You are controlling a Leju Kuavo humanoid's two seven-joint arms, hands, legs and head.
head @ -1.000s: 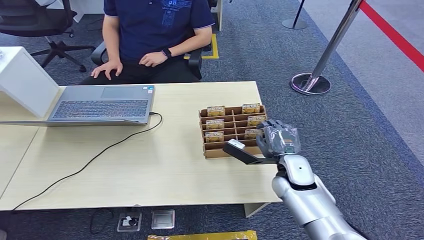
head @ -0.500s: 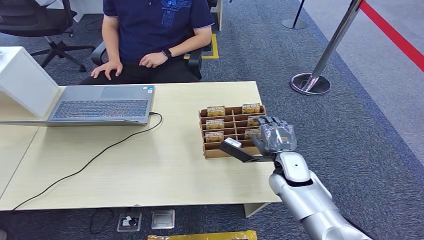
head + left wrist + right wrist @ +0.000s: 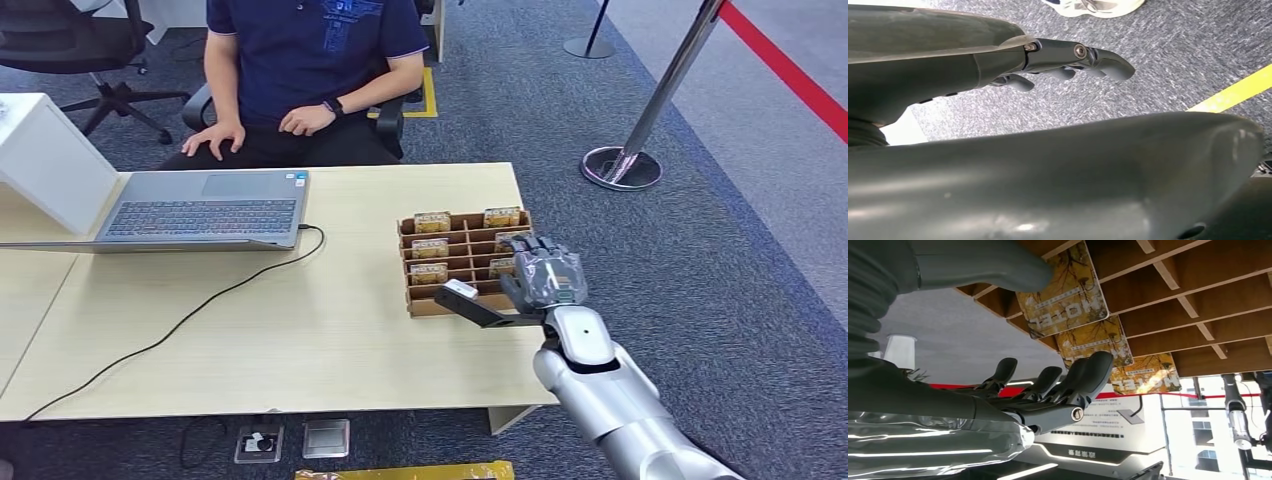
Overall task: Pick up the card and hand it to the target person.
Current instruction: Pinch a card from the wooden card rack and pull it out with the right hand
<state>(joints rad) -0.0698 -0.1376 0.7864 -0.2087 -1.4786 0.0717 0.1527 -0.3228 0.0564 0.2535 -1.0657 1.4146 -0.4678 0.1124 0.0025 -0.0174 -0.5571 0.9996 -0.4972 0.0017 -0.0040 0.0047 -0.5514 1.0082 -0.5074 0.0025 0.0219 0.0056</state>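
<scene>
A brown wooden rack (image 3: 418, 306) with several slots stands on the right part of the table (image 3: 300, 340). It holds several yellow-brown cards (image 3: 430, 247), printed HOTEL in the right wrist view (image 3: 1063, 295). My right hand (image 3: 541, 279) hovers at the rack's right near corner, over the right column of slots, fingers apart and thumb stretched along the rack's front; it holds nothing. The right wrist view shows its fingers (image 3: 1083, 377) spread just short of the cards. The target person (image 3: 310, 60) sits behind the table. My left hand (image 3: 1068, 57) hangs over the carpet with nothing in it.
An open laptop (image 3: 200, 210) lies at the table's far left, with a black cable (image 3: 190, 320) trailing to the front edge. A white box (image 3: 45, 160) stands beside it. A stanchion base (image 3: 622, 167) is on the carpet to the right.
My right hand has moved a little left and away from me, further over the rack's right column. The person and the cards have not moved.
</scene>
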